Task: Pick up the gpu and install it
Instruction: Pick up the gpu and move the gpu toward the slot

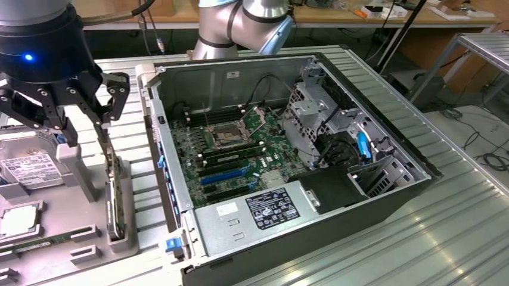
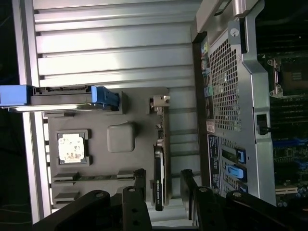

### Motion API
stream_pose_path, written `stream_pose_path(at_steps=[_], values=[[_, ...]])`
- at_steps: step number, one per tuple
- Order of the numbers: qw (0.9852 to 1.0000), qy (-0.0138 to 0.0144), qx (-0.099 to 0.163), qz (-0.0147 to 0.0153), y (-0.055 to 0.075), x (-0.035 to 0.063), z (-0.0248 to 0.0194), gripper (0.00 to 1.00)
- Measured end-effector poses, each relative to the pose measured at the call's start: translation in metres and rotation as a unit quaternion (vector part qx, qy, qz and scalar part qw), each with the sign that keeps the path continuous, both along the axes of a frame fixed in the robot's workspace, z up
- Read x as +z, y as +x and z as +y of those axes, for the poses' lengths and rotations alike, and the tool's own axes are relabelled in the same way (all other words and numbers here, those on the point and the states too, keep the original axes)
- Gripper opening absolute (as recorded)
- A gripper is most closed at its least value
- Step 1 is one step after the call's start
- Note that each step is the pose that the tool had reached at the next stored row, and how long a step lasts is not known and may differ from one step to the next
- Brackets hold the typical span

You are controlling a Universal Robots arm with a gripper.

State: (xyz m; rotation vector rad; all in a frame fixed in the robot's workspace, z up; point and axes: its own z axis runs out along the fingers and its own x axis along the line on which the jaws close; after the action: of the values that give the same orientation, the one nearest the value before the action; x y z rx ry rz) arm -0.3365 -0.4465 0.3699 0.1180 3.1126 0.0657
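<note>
My gripper is partly open and holding nothing, and it hangs right over the gpu. The card stands on edge in a slot of the grey parts holder, beside the open PC case. From the wrist it sits between my two fingers, a touch nearer one, and looks clear of both. My tip for this grab: centre on the card, keep the pads parallel to its faces and go straight down, because a skewed pinch could tip something this thin. The hard drive and CPU share the holder, so no wandering
</note>
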Motion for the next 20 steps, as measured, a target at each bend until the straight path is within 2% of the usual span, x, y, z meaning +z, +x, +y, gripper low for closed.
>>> stream_pose_path(at_steps=[7,12,17,20], values=[[1.0,0.0,0.0,0.0,-0.004,-0.002,-0.0045,0.42],[1.0,0.0002,0.0,0.0,-0.005,-0.0022,-0.0049,0.42],[1.0,0.0001,0.0,0.0,-0.005,-0.0107,-0.0051,0.42],[1.0,0.0002,0.0,0.0,-0.005,-0.0152,-0.0069,0.42]])
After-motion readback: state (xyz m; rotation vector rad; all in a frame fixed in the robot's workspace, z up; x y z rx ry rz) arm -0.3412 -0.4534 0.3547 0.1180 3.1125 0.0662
